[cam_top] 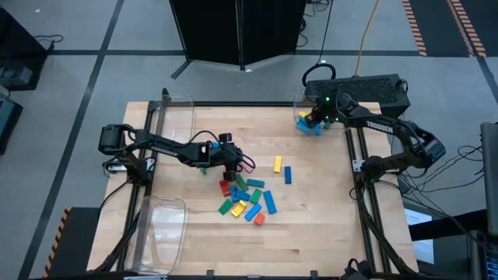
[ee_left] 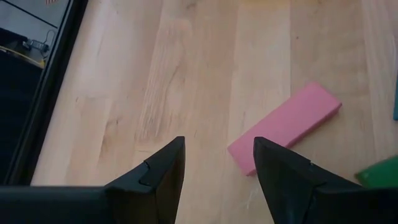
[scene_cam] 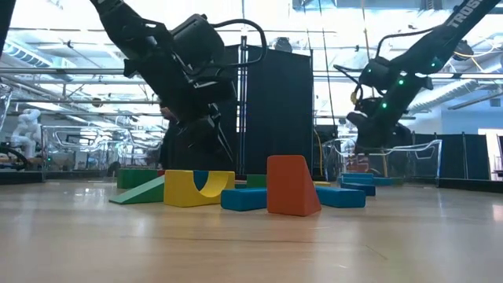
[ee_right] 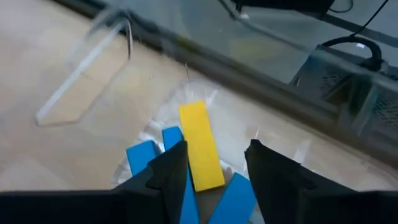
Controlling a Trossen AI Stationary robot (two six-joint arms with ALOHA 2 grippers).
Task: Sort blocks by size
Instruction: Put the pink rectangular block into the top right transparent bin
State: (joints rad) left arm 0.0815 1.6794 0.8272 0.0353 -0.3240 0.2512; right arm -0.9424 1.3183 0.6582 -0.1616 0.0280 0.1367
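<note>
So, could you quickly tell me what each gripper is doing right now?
Left gripper: open, empty, over the pink block.
Right gripper: open, empty, above the clear bin holding blue and yellow blocks.

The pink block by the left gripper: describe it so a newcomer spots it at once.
Start at the left gripper, open above the wooden table. Just ahead of its fingertips lies a flat, long pink block. It is the only pink piece there; a green block lies beside it.
</note>
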